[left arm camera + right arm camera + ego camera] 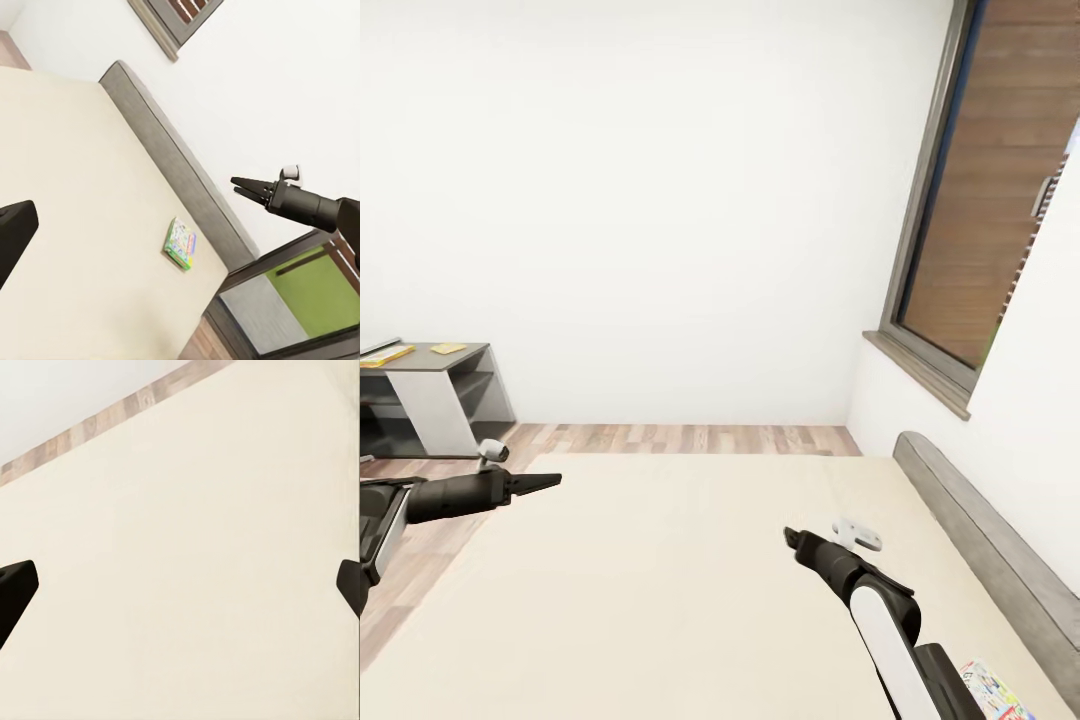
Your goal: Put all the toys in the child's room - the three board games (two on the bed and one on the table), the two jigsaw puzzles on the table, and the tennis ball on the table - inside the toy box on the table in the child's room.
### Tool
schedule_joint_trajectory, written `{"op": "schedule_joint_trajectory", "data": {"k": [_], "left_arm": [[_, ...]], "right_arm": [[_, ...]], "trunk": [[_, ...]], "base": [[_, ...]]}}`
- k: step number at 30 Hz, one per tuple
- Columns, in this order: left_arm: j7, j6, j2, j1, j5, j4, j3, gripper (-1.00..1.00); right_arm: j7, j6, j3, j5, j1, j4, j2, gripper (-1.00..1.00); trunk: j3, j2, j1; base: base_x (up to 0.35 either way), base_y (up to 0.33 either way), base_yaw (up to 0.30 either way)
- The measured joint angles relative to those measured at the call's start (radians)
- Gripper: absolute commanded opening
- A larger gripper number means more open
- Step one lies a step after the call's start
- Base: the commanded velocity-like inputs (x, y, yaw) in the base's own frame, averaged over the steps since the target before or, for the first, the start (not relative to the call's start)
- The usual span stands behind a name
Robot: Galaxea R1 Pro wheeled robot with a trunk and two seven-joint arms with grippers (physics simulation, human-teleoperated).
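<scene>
Both black grippers hover over the plain beige mattress point(660, 580): left gripper point(545, 483) fingers apart, right gripper point(180, 585) fingers apart, near a colourful flat game box point(181, 244)

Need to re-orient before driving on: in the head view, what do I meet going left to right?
Table → left gripper → bare mattress of the bed → right gripper → grey headboard and, at the bottom edge, a board game → window.

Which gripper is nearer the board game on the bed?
The right gripper: the board game lies by the headboard beside that arm, while the left gripper hangs over the bed's opposite edge.
</scene>
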Motion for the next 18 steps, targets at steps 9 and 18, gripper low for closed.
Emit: {"op": "schedule_joint_trajectory", "data": {"k": [9,18], "left_arm": [[0.000,0.000,0.000,0.000,0.000,0.000,0.000,1.00],[0.000,0.000,0.001,0.000,0.000,0.000,0.000,1.00]], "right_arm": [[0.000,0.000,0.000,0.000,0.000,0.000,0.000,1.00],[0.000,0.000,0.000,0.000,0.000,0.000,0.000,1.00]], "trunk": [[0.000,0.000,0.000],[0.000,0.000,0.000]], "base": [[0.000,-0.294,0.000],[0.000,-0.294,0.000]]}}
